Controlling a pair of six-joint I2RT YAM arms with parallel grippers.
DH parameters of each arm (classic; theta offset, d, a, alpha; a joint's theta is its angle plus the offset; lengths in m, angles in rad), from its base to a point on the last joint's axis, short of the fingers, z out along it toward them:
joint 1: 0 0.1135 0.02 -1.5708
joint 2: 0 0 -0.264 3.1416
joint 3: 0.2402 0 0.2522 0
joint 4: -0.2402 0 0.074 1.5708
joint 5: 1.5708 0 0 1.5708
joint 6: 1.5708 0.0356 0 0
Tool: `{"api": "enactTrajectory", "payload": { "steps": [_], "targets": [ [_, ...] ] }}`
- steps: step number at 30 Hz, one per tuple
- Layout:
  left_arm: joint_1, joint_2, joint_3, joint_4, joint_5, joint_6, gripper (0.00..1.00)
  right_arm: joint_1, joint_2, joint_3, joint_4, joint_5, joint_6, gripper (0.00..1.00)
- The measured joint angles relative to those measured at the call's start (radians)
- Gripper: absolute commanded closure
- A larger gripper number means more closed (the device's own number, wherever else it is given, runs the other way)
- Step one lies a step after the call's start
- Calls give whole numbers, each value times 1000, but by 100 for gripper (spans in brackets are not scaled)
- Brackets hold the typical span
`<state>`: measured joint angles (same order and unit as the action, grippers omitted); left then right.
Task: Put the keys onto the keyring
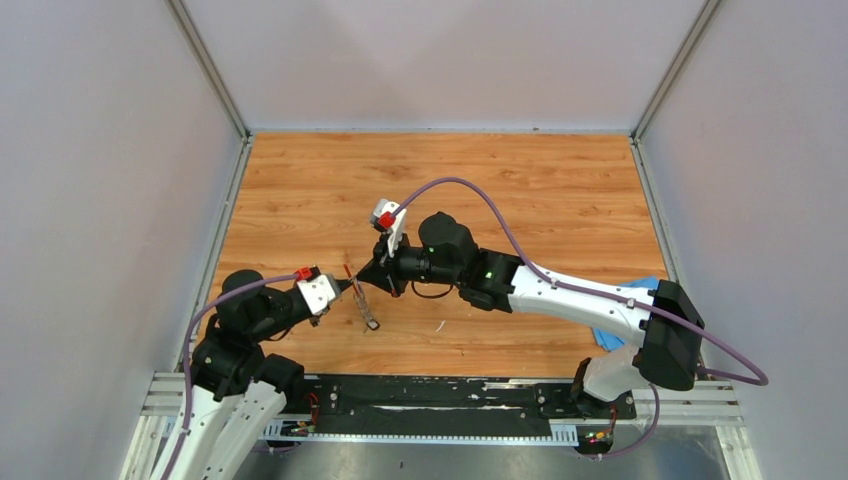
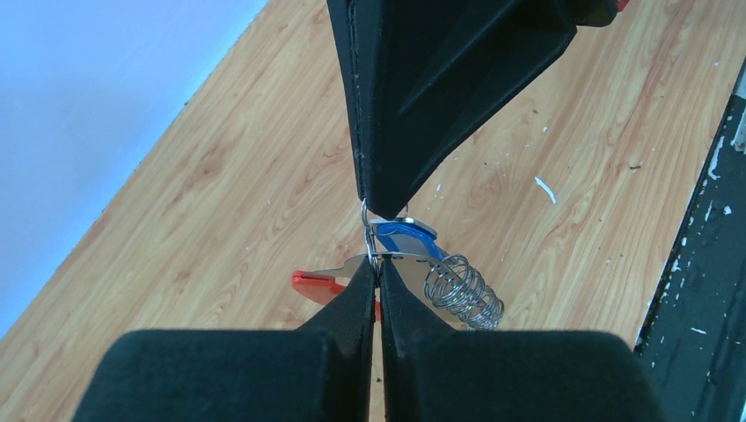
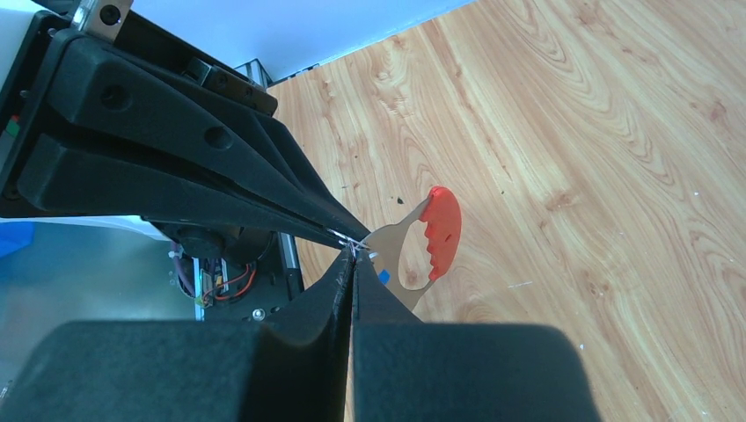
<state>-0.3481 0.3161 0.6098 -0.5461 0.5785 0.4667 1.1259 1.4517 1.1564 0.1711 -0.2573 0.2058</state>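
Both grippers meet tip to tip above the wooden table, left of centre. The keyring hangs between them: a thin wire ring, a flat metal plate with a red curved grip and a coil of grey wire. My left gripper is shut on the wire ring where it meets the plate. My right gripper is shut on the same wire ring from the opposite side. A key with a blue head hangs just under the right fingertips, touching the ring. From above, the keyring dangles below the grippers.
A blue cloth lies at the table's right edge, partly under the right arm. A black rail runs along the near edge. Grey walls close in the left, back and right sides. A small white scrap lies on the wood.
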Motion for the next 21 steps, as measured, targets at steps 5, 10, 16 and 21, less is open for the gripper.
{"api": "enactTrajectory", "payload": {
  "steps": [5, 10, 16, 21],
  "targets": [
    [0, -10, -1, 0, 0, 5, 100, 0, 0, 0, 0, 8, 5, 100],
    [0, -20, -3, 2, 0, 5, 100, 0, 0, 0, -2, 15, 7, 100],
    [0, -42, -21, 20, 3, 5, 100, 0, 0, 0, -7, 17, 8, 100],
    [0, -65, -35, 38, 5, 5, 100, 0, 0, 0, -7, 17, 8, 100]
  ]
}}
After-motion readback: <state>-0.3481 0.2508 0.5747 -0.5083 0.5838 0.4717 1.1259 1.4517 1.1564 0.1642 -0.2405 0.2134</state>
